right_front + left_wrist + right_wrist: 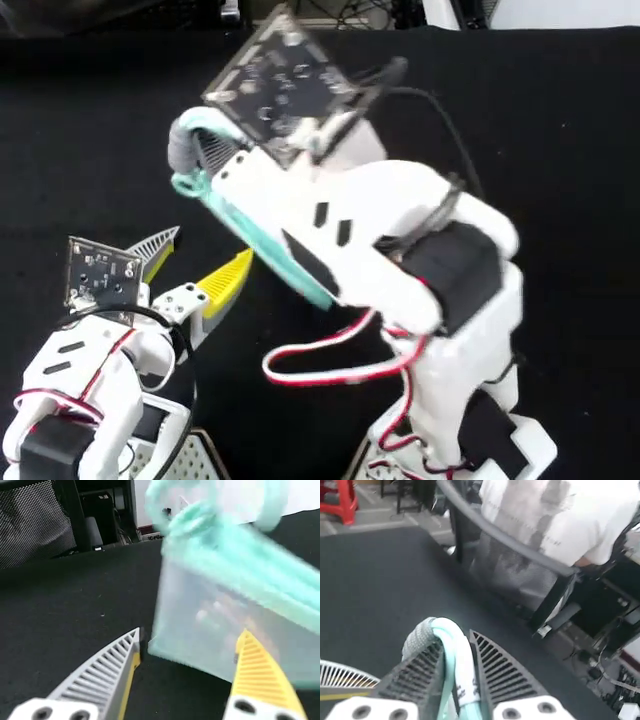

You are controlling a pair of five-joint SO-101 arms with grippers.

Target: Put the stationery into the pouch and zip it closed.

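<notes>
Soft, even light falls from above in the high view. The matte black table [560, 150] swallows it, so cast shadows barely register, while the glossy white plastic arm shell [400, 220] shines close to washed out. In the left wrist view light passes through the translucent mint-green pouch [210, 625], which glows pale; the white surface [305, 495] behind it is blown out. In the right wrist view the ribbed grey fingers [505, 675] of the right tool [456, 636] hold dark shade between their ribs, and the tiled floor [370, 522] beyond is brighter.
</notes>
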